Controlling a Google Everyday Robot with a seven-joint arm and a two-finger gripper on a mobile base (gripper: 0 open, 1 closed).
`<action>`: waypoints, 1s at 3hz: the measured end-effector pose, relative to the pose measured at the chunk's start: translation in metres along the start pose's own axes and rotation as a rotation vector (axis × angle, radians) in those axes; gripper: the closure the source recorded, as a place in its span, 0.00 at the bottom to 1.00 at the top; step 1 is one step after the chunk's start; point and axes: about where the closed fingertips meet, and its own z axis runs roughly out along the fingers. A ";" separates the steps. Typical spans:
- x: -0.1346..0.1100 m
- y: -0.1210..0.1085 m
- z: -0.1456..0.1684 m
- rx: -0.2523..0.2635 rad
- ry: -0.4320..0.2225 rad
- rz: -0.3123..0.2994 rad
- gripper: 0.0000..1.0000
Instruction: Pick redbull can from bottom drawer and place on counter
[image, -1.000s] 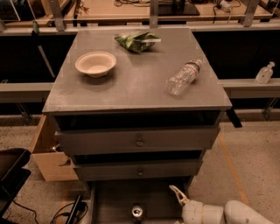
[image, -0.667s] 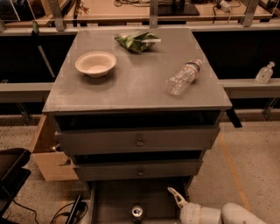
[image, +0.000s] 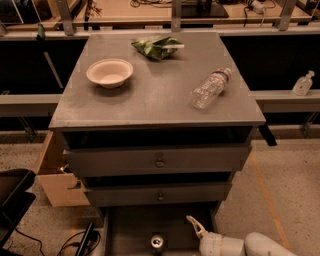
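Observation:
The redbull can (image: 157, 243) stands upright in the open bottom drawer (image: 130, 227); only its silver top and a little of its body show at the lower edge of the camera view. My gripper (image: 194, 226), on a white arm coming in from the lower right, is over the drawer just right of the can and apart from it. The counter (image: 160, 95) is the grey cabinet top above.
On the counter lie a white bowl (image: 110, 72), a green chip bag (image: 157, 47) and a clear water bottle (image: 210, 88) on its side. Two grey drawers with knobs (image: 159, 162) are part open. A cardboard box (image: 55, 175) and cables sit at the left.
My gripper has moved a little to the left and down, closer to the can. Nothing on the counter has moved.

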 end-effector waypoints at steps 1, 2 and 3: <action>0.038 -0.003 0.042 -0.043 -0.045 -0.001 0.00; 0.074 -0.014 0.084 -0.082 -0.100 -0.006 0.00; 0.103 -0.042 0.105 -0.073 -0.139 -0.004 0.00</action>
